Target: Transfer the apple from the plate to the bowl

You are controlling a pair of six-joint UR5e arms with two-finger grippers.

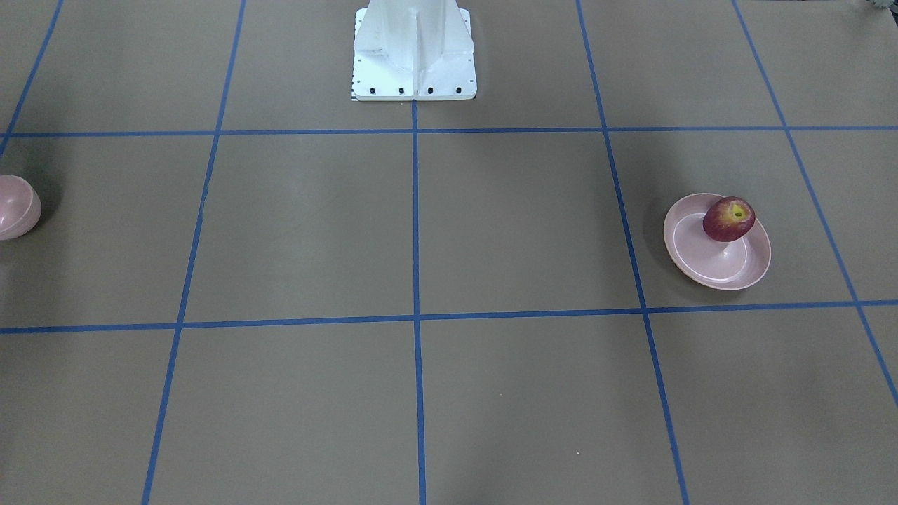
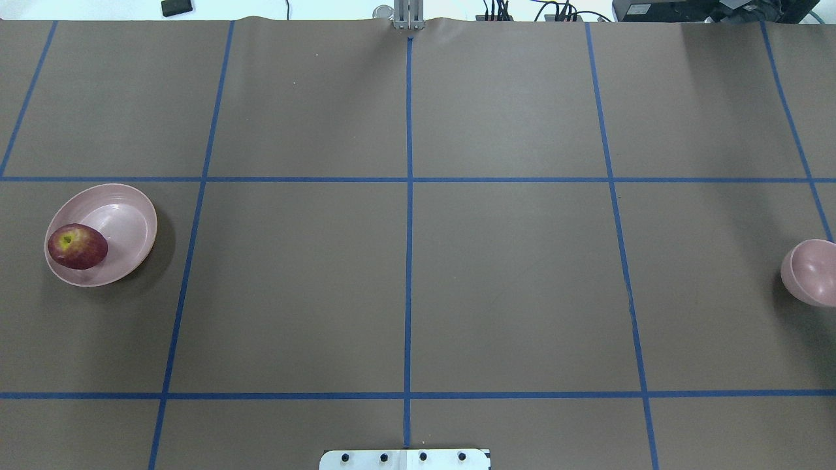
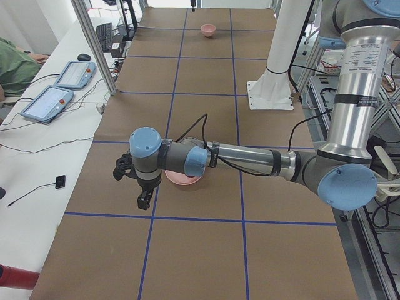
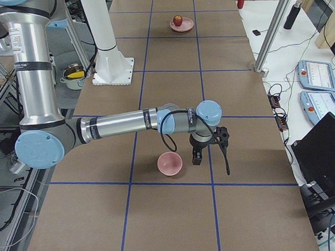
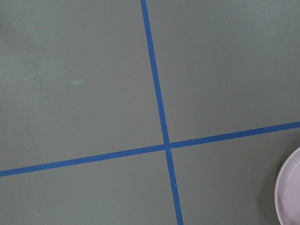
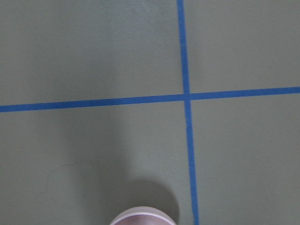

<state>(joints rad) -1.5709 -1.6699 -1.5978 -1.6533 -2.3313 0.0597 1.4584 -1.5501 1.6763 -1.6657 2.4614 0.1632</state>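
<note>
Since nothing's got hold of it yet, apple (image 2: 77, 247): parked on the plate by the left end edge of the bench (image 2: 509, 281), about halfway along that edge, leaning on the rim with the stem hollow up-ish.
plate (image 2: 124, 215): shallow, but that raised rim is probably what stops the apple rolling off.
bowl (image 2: 813, 271): way over at the right end edge, empty, well apart from the plate with basically the whole bench between them.
why this layout: my guess is each arm covers one end, so it's a long carry or a handoff.
left arm (image 3: 250, 159): stretched low and nearly flat toward the left end, wrist bent down.
left end effector (image 3: 132, 184): hangs pointing at the bench just beside the plate, on its left-end side. It only shows from the side, but the fingers are apart.
right arm (image 4: 122, 124): mirror pose at the other end.
right end effector (image 4: 210, 157): hangs just beside the bowl. Same deal, fingers apart.
step: pickup not started, I'd say.
</note>
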